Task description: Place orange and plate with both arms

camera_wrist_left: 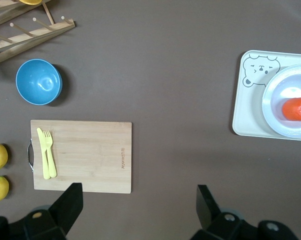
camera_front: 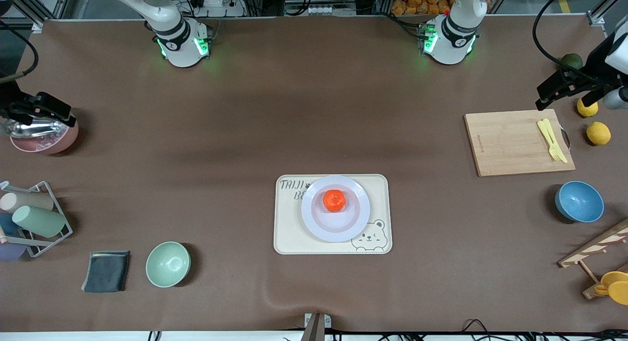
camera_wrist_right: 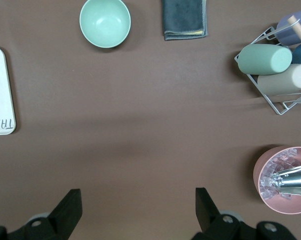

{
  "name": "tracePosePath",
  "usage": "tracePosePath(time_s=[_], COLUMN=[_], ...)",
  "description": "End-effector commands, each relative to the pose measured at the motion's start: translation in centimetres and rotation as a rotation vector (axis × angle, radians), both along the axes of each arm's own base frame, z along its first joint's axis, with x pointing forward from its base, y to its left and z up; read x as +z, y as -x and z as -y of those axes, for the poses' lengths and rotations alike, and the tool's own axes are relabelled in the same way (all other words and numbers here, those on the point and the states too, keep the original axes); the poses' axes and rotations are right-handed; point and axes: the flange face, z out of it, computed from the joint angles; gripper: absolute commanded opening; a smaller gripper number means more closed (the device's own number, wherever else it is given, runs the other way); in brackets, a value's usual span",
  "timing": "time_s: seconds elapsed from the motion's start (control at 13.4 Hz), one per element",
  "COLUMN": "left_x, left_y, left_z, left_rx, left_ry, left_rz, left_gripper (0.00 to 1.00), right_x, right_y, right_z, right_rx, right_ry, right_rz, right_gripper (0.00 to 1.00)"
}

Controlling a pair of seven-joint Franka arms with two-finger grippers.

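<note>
The orange sits pretty much dead centre on the plate, dimpled top facing up; it's round, so no real long axis to speak of; the plate lies flat on the beige bear tray, mid-table, covering part of the tray's lettering. The surface is a brown mat over the whole table, a bit wrinkled at the edge nearest the front camera; cables and racks run along the robot-base end.

The left gripper hangs over the table edge of the bamboo cutting board, fingers spread wide, holding nothing; the right gripper hovers by the pink bowl at the right arm's end, also wide open and empty. The left arm is just parked and the right one is moving slowly, both well apart from the tray.
</note>
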Motion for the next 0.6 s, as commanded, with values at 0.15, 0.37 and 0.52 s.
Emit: tracePosePath(time_s=[0.15, 0.37, 0.52], left_x=[0.7, 1.5, 1.1], left_y=[0.5, -1.1, -1.6], left_z=[0.1, 1.2, 1.3], left_rx=[-0.014, -0.035, -0.036], left_ry=[0.021, 0.025, 0.028], left_rz=[0.001, 0.025, 0.017], left_gripper=[1.00, 1.00, 1.00], right_x=[1.2, 1.8, 1.9], right_y=[1.4, 1.8, 1.8], right_z=[0.1, 0.3, 0.4], right_rx=[-0.017, -0.007, 0.082], right_ry=[0.003, 0.002, -0.002], right_rz=[-0.012, -0.023, -0.021], right_gripper=[1.00, 1.00, 1.00])
